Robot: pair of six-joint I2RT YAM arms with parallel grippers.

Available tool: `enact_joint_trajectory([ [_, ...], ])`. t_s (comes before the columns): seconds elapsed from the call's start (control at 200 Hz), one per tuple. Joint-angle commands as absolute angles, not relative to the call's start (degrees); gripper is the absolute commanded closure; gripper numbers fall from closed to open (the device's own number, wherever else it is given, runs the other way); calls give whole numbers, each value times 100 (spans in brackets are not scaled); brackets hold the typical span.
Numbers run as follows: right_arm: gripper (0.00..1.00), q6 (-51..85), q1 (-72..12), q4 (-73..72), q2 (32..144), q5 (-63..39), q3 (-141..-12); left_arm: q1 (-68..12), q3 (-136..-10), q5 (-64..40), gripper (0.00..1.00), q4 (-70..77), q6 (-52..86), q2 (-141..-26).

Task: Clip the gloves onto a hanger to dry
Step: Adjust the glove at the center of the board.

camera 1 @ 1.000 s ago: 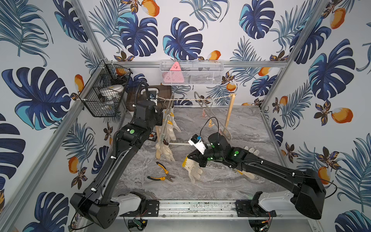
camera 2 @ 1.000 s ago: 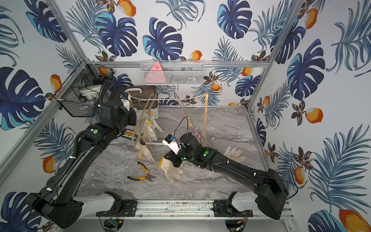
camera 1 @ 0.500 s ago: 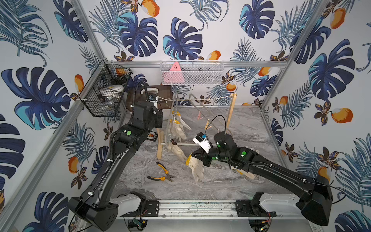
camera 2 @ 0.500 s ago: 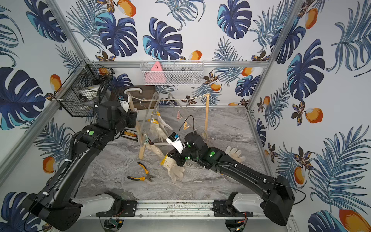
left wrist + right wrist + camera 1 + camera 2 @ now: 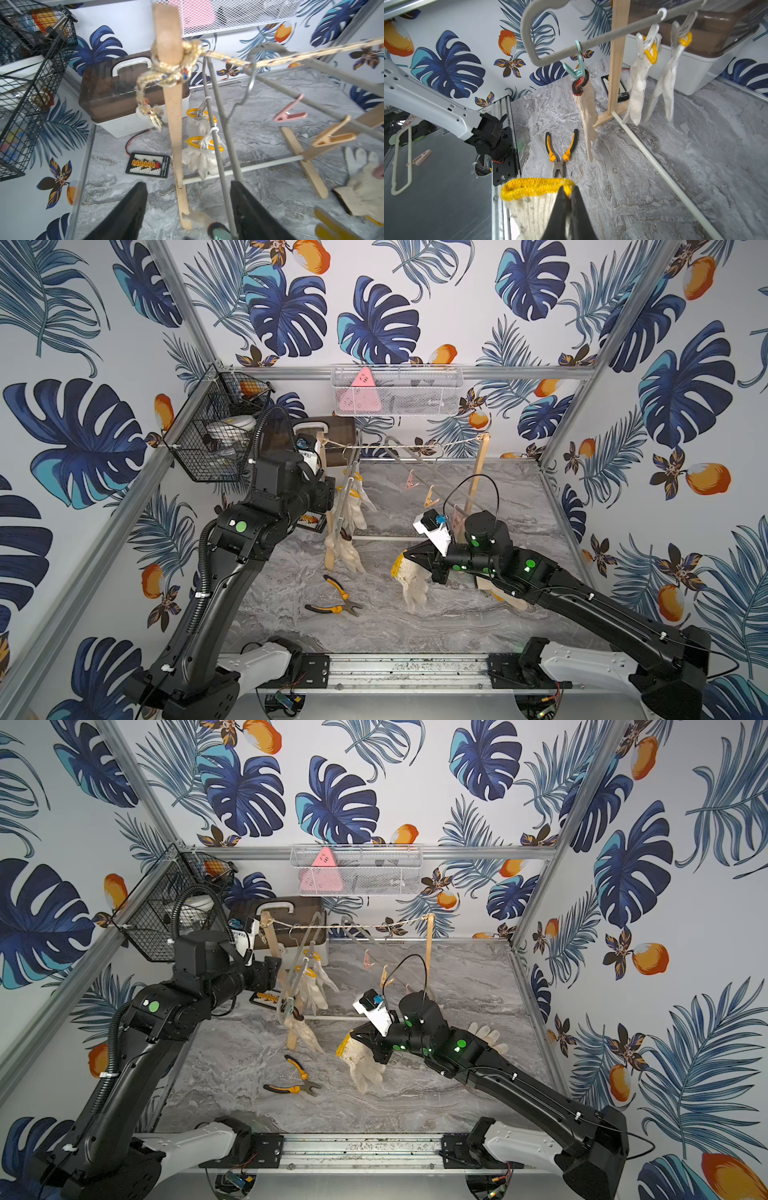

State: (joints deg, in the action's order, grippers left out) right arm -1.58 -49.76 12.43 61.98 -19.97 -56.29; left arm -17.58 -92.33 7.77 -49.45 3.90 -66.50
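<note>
A grey hanger (image 5: 344,493) (image 5: 602,37) hangs from the rope. Cream gloves are clipped on it: two with yellow cuffs (image 5: 638,83) (image 5: 202,143) and one with a red-black cuff (image 5: 586,99). My left gripper (image 5: 328,498) (image 5: 188,187) stands open beside the hanger, and nothing is held between its fingers (image 5: 137,193). My right gripper (image 5: 406,561) (image 5: 569,191) is shut on the yellow cuff of another glove (image 5: 409,583) (image 5: 361,1067) (image 5: 533,188), which dangles above the table. One more glove (image 5: 484,1036) lies under the right arm.
Orange-handled pliers (image 5: 334,599) (image 5: 560,149) lie on the marble table. A second hanger carries a pink clip (image 5: 289,115) and an orange clip (image 5: 332,138). Wooden posts (image 5: 172,104) hold the rope. A brown-lidded box (image 5: 124,87), a black board (image 5: 148,164) and a wire basket (image 5: 216,435) stand at the back left.
My left gripper has opened and drawn back from the hanger, which has swung. My right gripper has raised the yellow-cuffed glove off the table and shifted slightly right.
</note>
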Motion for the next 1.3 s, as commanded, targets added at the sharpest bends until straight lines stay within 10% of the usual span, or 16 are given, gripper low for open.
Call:
enact_joint_trajectory([
  [0.0, 100, -319, -4975, 1043, 6016, -1756, -5677, -1758, -9500, -189, 30, -5369, 463, -6606],
  [0.395, 100, -418, -4975, -25, 5519, -673, -5645, -1837, -9553, -2765, 26, -4012, 1610, -6460],
  [0.971, 100, -493, -4976, -961, 6004, 10, -6645, -3742, -9763, -2300, 29, -3852, 1119, -7211],
  [1.061, 100, -426, -4980, -1031, 6020, -45, -6671, -3786, -9738, -2224, 39, -3902, 998, -7290],
  [1.291, 100, -468, -4975, -771, 5937, -188, -6706, -3788, -9785, -1926, 100, -4032, 614, -7383],
])
